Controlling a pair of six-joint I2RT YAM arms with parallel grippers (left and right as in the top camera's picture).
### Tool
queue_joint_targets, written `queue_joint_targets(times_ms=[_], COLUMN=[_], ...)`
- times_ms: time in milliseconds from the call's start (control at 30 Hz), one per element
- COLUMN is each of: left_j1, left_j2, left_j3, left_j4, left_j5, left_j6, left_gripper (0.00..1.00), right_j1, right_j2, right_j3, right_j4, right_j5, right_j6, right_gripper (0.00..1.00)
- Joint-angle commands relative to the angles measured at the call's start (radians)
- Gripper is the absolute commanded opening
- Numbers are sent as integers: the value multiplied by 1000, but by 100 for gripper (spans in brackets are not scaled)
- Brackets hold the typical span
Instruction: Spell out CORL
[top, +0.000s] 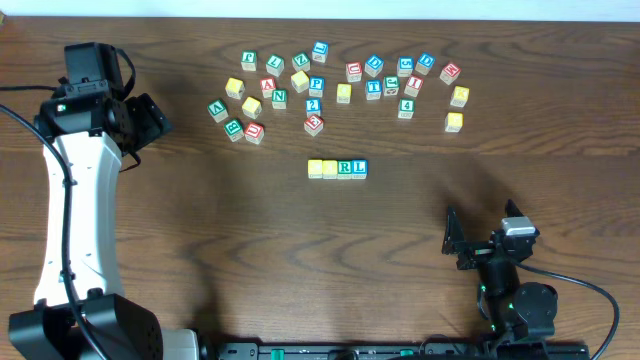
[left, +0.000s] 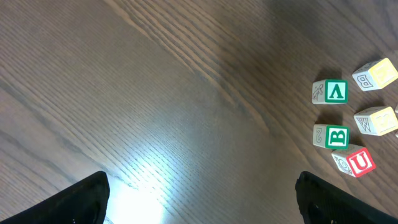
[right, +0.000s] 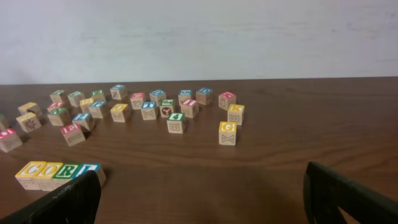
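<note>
Four letter blocks stand side by side in a row (top: 337, 168) at the table's middle: two yellow, a green R and a blue L. In the right wrist view the row (right: 57, 171) reads C, O, R, L at the lower left. My left gripper (top: 150, 120) is open and empty at the far left, left of the block pile; its jaws (left: 200, 199) frame bare wood. My right gripper (top: 460, 243) is open and empty near the front right, well away from the row; its jaws (right: 200, 199) hold nothing.
Many loose letter blocks (top: 340, 85) lie scattered across the back of the table. In the left wrist view a green V block (left: 331, 92), a green B block (left: 332, 136) and a red U block (left: 354, 162) sit at the right. A wall rises behind the table (right: 199, 37).
</note>
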Motion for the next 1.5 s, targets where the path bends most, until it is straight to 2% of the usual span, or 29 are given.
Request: queue_joint_targets(times_ms=[0,767,1000,1133,1467], left_j1=[4,4,-11,-48,-58], left_j2=[2,-2,-143,-313,-832], left_j3=[-3,-3,-16,-177,-851], left_j4=[-2,-2,8,210,789], left_j5=[-6,-6,-18,-15,59], left_j6=[-2,-2,16,74,108], left_gripper=[94,94,94,94,94], right_j1=[-4,-4,-4,-4,-4], right_j2=[-6,-6,-6,-6,-6], right_j3=[-2,-2,-2,-2,-2], right_j4=[-3,-3,-3,-3,-3], right_j5=[8,8,8,8,8], right_j6=[13,13,13,13,13], right_gripper=[99,99,99,99,99])
